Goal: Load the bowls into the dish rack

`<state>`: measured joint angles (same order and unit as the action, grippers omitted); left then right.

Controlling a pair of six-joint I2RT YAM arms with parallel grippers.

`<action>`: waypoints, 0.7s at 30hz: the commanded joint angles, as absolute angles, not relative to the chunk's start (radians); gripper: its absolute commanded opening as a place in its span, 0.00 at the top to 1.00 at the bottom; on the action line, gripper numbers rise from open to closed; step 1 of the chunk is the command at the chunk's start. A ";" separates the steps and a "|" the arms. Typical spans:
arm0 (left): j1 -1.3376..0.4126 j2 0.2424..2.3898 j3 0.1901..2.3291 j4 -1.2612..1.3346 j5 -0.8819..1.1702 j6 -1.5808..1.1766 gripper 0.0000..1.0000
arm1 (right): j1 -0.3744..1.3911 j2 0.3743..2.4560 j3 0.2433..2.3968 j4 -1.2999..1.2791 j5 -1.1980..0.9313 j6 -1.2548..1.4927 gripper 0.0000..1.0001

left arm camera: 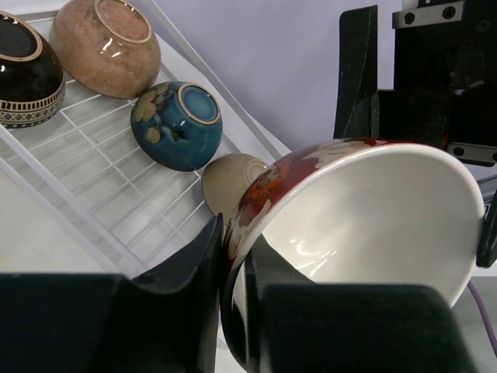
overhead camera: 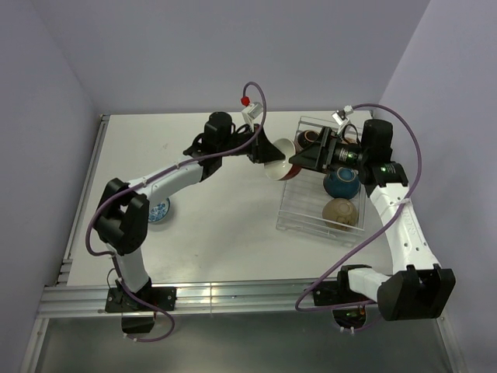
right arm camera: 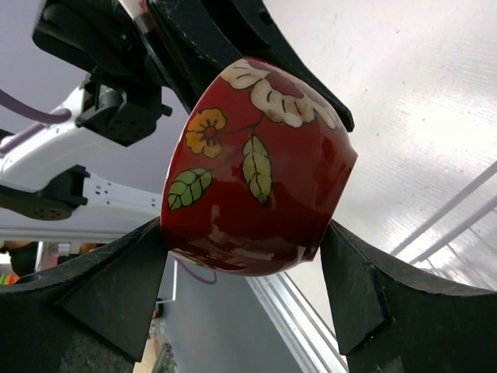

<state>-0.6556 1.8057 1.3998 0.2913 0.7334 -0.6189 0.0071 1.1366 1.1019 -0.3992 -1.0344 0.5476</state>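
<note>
Item: red bowl. Rim clamped between left gripper fingers; right gripper fingers pressed on its sides, likely a handover for the rack beyond them.

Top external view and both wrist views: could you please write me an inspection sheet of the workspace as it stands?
Surface: white table, no spills seen.
Job's things: dish rack holds black bowl, tan-brown bowl, dark blue bowl and small tan bowl; red floral bowl held at the rack's edge; blue-patterned bowl on the table by the left arm.
Clutter: nothing seen.
Grippers: left gripper clamped on the red floral bowl's rim; right gripper closed against its sides.
Cables: purple cables loop off both arms.
Surroundings: plain pale walls.
</note>
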 commanded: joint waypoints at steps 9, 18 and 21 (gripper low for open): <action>-0.684 1.848 1.506 0.339 0.782 -0.623 0.64 | -0.043 1.181 1.160 -0.408 -1.071 0.456 1.00; -0.684 1.862 1.514 0.313 0.782 -0.606 0.45 | -0.104 1.233 1.244 -0.574 -1.045 0.264 1.00; -0.684 1.868 1.525 0.284 0.778 -0.598 0.38 | -0.118 1.256 1.265 -0.632 -1.028 0.189 1.00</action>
<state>-0.6765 1.8771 1.4651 0.2619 0.7437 -0.6109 -0.0956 1.2446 1.1950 -0.5842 -1.0416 0.3134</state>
